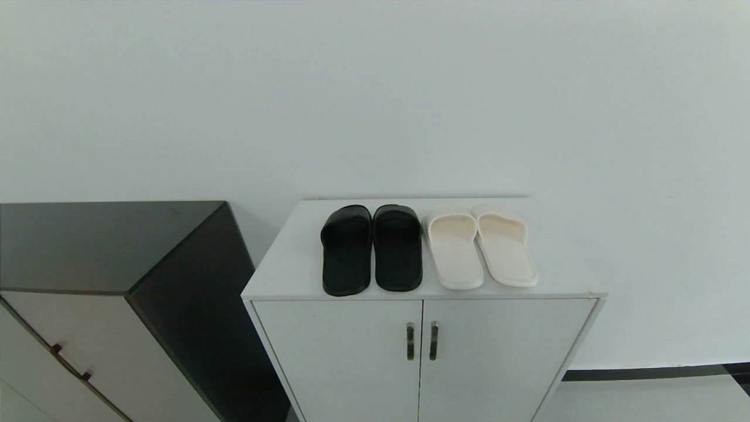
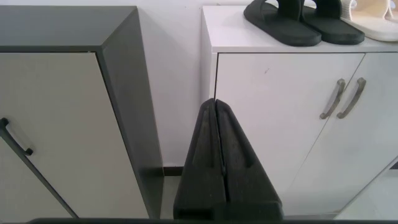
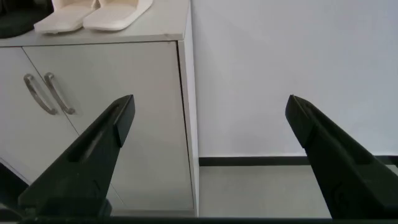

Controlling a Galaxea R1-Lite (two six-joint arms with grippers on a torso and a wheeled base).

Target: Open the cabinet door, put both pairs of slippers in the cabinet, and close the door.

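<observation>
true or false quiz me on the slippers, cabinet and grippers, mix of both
1. Both doors of the cabinet are shut. True.
2. The black slippers lie inside the cabinet. False: they lie on its top.
3. The left gripper is shut. True.
4. The right gripper holds one of the white slippers. False: it is open and empty; both lie on the cabinet top.

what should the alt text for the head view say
Black slippers and cream slippers sit side by side on top of a white cabinet whose two doors are shut. A dark cabinet stands to its left, against a white wall.
</observation>
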